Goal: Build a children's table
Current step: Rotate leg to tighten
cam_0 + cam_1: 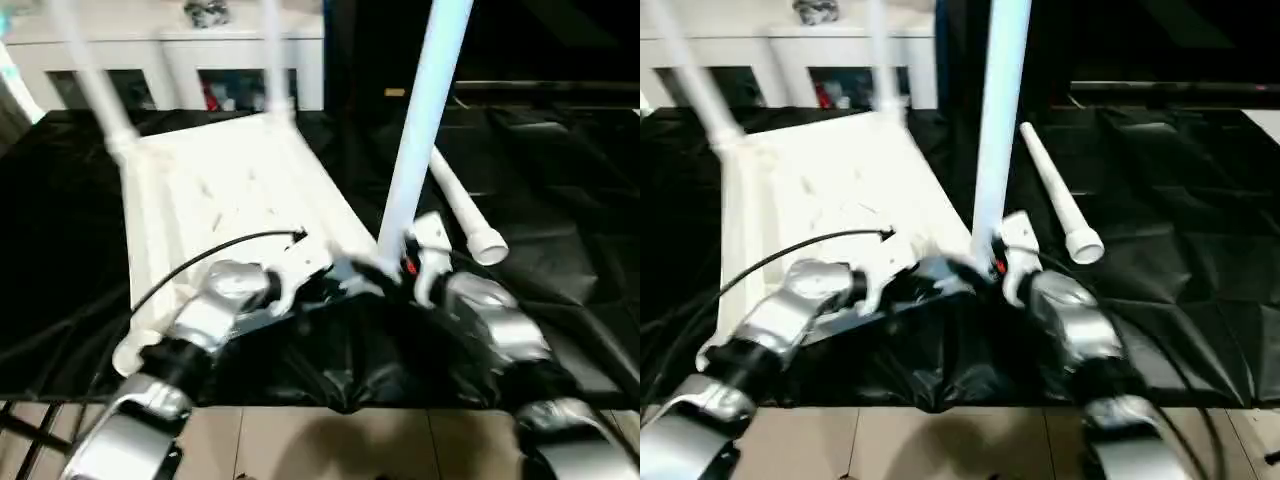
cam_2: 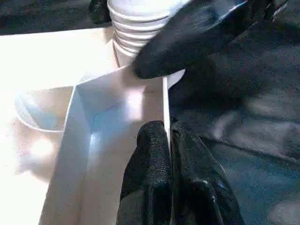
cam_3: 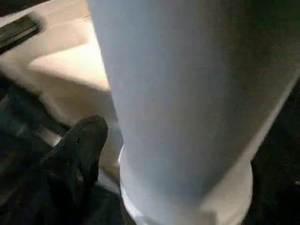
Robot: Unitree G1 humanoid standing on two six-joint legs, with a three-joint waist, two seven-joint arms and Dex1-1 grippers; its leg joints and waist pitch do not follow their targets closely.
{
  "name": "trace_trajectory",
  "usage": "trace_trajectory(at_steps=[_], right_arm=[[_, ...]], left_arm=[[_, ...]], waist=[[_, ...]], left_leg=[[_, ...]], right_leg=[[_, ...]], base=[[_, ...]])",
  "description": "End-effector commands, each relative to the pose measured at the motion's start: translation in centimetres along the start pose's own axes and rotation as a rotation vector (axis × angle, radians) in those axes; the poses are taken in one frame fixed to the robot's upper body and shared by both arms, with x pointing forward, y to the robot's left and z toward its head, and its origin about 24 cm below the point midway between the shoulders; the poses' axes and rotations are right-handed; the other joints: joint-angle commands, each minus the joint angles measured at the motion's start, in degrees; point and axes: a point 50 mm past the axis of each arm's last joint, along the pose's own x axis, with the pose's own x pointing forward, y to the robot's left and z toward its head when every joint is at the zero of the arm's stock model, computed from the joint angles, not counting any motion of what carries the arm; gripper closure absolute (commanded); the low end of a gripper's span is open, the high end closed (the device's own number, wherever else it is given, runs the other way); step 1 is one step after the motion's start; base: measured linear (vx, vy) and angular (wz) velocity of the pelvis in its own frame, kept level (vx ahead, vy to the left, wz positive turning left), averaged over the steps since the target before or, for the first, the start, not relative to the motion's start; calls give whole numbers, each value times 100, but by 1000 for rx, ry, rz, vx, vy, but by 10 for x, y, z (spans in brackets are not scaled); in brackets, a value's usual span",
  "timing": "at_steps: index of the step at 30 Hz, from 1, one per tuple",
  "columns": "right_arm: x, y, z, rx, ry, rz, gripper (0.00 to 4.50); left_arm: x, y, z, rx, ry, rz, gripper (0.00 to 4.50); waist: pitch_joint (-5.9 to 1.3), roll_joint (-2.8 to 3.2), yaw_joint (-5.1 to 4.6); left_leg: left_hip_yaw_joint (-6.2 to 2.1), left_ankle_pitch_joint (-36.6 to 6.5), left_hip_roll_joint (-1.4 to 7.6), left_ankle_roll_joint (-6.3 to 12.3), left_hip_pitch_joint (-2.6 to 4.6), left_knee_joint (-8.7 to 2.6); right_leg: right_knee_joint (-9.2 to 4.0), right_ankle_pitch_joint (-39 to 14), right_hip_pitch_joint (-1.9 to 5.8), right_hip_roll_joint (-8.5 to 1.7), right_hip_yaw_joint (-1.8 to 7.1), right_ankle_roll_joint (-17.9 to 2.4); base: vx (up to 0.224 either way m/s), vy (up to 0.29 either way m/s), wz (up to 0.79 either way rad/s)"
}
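Observation:
The children's table lies upside down on black cloth, its white top ribbed side up. Two legs stand in the far corner sockets. A third leg stands upright in the near right corner. My right gripper is open around that leg's base; one finger stands a little off the leg. My left gripper is shut on the top's thin rim wall just beside that corner. A fourth leg lies loose on the cloth to the right.
A white cabinet with glass doors stands behind the work. Black cloth covers the surface and hangs over the near edge above a tiled floor. A black cable arcs over my left forearm.

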Motion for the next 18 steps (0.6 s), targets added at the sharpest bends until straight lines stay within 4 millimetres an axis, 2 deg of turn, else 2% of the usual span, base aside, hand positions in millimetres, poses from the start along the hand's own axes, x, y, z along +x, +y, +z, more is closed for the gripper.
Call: trace_trajectory(at_steps=[1, 2, 3, 5, 7, 8, 10, 12, 13, 17, 18], right_arm=[[-5, 10, 2, -50, 41, 155, 39], [-10, 11, 1, -63, 63, 194, 39], [-11, 12, 0, -67, 71, 208, 39], [-14, 13, 1, -75, 85, 231, 39], [-14, 13, 2, -82, 95, 244, 39], [-14, 13, 2, -84, 102, 250, 65], [-14, 13, 3, -86, 105, 256, 65], [-14, 14, 3, -85, 106, 261, 90], [-14, 14, 4, -87, 111, 269, 102], [-14, 15, 2, -100, 138, 276, 121], [-14, 15, 1, -101, 138, 274, 145]], left_arm=[[0, -7, 12, 75, -28, -106, 450], [-2, -9, 10, 78, -15, -140, 450], [-3, -10, 9, 79, -9, -153, 450], [-6, -12, 6, 90, 5, -182, 450], [-8, -13, 5, 89, 15, -210, 450], [-9, -14, 4, 86, 19, -225, 450], [-10, -14, 4, 88, 20, -233, 450], [-10, -14, 4, 86, 21, -234, 450], [-11, -14, 4, 87, 23, -235, 450], [-12, -15, 2, 80, 35, -238, 450], [-13, -15, 1, 79, 37, -234, 450]], waist=[[-427, -16, 15], [-429, -14, 26], [-423, -21, 29], [-425, -5, 26], [-422, -17, 25], [-422, -34, 23], [-420, -25, 18], [-422, -44, 16], [-426, -35, 20], [-430, -38, 27], [-428, -42, 22]], left_leg=[[16, -1001, 116, 506, 6, -371], [17, -992, 125, 524, 9, -372], [15, -984, 130, 537, -17, -374], [12, -987, 121, 521, -14, -373], [12, -1035, 117, 463, -11, -375], [13, -1025, 119, 458, -9, -380], [7, -1017, 121, 425, -7, -381], [12, -1013, 115, 412, -7, -379], [8, -981, 115, 413, -12, -378], [11, -898, 121, 442, -17, -372], [11, -898, 117, 446, -20, -373]], right_leg=[[-349, -1511, 378, -281, 285, -1075], [-334, -1460, 380, -283, 292, -1097], [-322, -1403, 384, -285, 291, -1124], [-332, -1466, 374, -288, 286, -1120], [-350, -1624, 369, -295, 286, -1082], [-357, -1643, 369, -293, 286, -1075], [-350, -1654, 359, -290, 287, -1060], [-353, -1658, 362, -291, 289, -1056], [-343, -1629, 369, -292, 289, -1061], [-328, -1529, 368, -295, 293, -1084], [-331, -1545, 368, -291, 293, -1074]], base=[[0, 0, 0], [0, 0, 0], [0, 0, 0], [0, 0, 0], [0, 0, 0], [0, 0, 0], [0, 0, 0], [0, 0, 0], [0, 0, 0], [0, 0, 0], [0, 0, 0]])
